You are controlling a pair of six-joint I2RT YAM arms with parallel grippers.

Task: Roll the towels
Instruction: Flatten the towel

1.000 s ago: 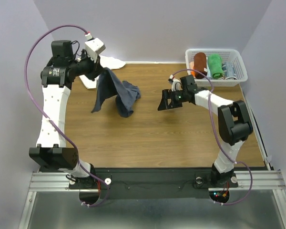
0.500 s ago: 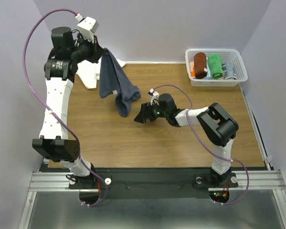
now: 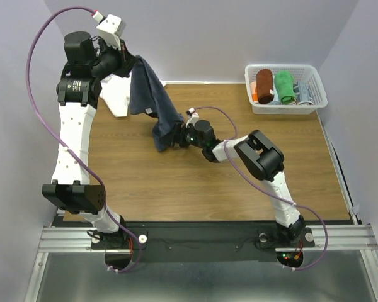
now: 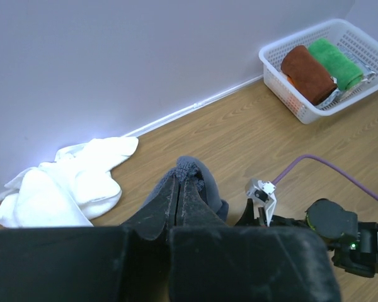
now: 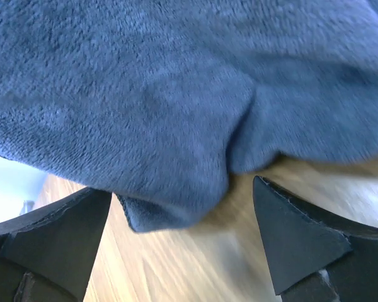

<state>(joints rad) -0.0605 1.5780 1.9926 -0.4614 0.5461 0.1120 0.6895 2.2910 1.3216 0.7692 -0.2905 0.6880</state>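
The dark blue-grey towel hangs off the table at the back left, with its lower end bunched near the wood. My left gripper is raised and shut on the towel's top edge; in the left wrist view the fingers pinch a fold of the towel. My right gripper is open and low at the towel's lower end. In the right wrist view the towel droops between the two spread fingers. The white towel lies crumpled by the back wall.
A white basket at the back right holds a rolled rust-brown towel, a green one and other items. The basket also shows in the left wrist view. A purple cable runs along the right arm.
My right arm has swept left across the table until its open jaws reach the towel's lower end. My left arm has lifted the towel higher and further back.
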